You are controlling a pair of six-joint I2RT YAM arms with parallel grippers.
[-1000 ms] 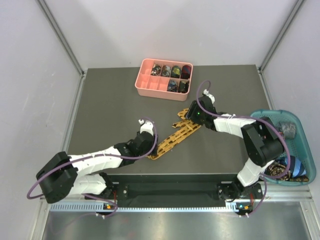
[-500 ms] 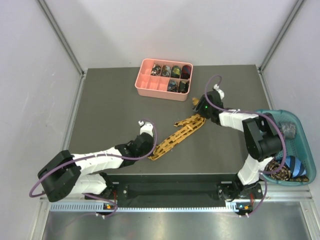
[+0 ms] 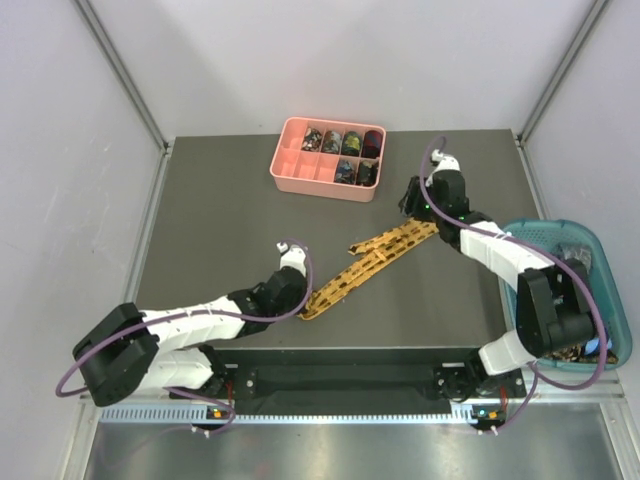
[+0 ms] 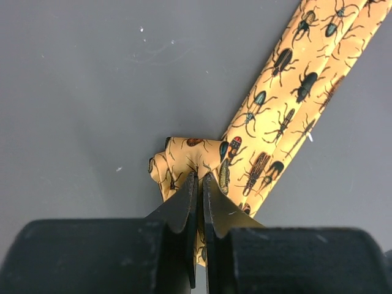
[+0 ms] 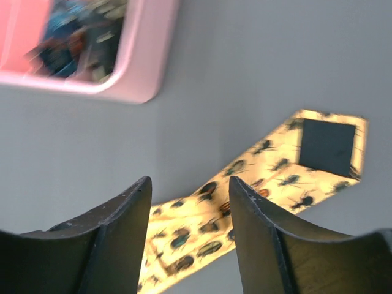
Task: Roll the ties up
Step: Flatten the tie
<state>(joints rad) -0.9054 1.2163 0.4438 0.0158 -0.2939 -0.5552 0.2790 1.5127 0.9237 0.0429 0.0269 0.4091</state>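
Observation:
A golden-yellow tie (image 3: 375, 260) printed with beetles lies diagonally across the dark table, folded along its length. My left gripper (image 3: 302, 301) is shut on its bunched near end; in the left wrist view the fingertips (image 4: 199, 179) pinch the crumpled fabric (image 4: 184, 158) while the rest of the tie (image 4: 288, 110) runs up and right. My right gripper (image 3: 409, 204) hovers open above the tie, just short of its far end. In the right wrist view its jaws (image 5: 191, 187) stand apart over the tie (image 5: 275, 165), with nothing between them.
A pink compartment tray (image 3: 290, 172) at the back holds several rolled ties (image 3: 345, 145); its corner (image 5: 144, 67) shows in the right wrist view. A teal basket (image 3: 600, 245) stands off the table's right edge with more ties inside (image 3: 572, 345).
My left gripper has closed on the tie's near end. My right gripper has moved back and to the right, and the tie's far end now lies stretched farther right.

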